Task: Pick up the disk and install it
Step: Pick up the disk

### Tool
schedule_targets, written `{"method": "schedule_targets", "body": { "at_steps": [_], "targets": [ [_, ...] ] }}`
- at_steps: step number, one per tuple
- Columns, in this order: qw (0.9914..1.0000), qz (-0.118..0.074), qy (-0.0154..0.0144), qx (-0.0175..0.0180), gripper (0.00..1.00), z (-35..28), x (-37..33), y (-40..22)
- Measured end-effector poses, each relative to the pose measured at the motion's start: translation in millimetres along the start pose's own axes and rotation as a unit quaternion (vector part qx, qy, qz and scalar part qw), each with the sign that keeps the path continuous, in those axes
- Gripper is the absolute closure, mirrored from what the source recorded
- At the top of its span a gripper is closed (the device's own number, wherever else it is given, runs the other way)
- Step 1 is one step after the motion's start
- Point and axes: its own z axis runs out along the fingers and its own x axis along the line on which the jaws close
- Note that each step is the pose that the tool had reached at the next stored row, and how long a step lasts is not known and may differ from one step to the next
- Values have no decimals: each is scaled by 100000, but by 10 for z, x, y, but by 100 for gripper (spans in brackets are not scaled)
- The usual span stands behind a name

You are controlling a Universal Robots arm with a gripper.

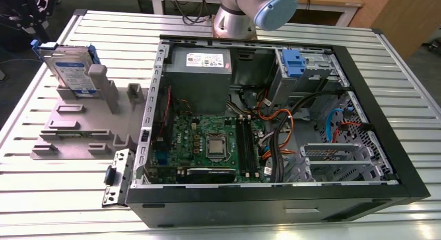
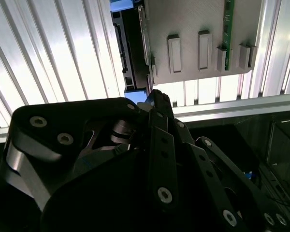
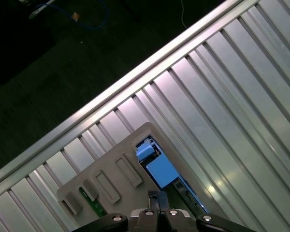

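Observation:
The disk [image 1: 72, 69] stands upright on edge in a slot of the grey holder [image 1: 82, 126], on the exterior view's left. It is silver-grey with a white-and-blue label and a blue bracket. In both wrist views I look down on it from above: the disk [image 2: 128, 48] shows edge-on beside the holder plate [image 2: 198, 29], and the blue bracket of the disk [image 3: 162, 171] sits next to the holder [image 3: 106, 179]. My gripper [image 2: 154, 96] hangs above the disk without touching it. The gripper [image 3: 154, 195] has its fingers together and holds nothing.
An open black computer case [image 1: 276, 121] lies on the ribbed metal table [image 1: 386, 69] at the exterior view's right, with motherboard, cables and a drive bay carrying a blue tab [image 1: 294, 62]. The arm's base [image 1: 255, 13] rises behind the case. Dark floor lies beyond the table edge [image 3: 111, 92].

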Motion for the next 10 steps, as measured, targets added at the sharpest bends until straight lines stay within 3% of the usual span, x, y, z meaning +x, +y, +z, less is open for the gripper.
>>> {"method": "schedule_targets", "body": {
  "at_steps": [10],
  "targets": [
    [99999, -406, 2, -3, 89, 0, 0, 0]
  ]
}}
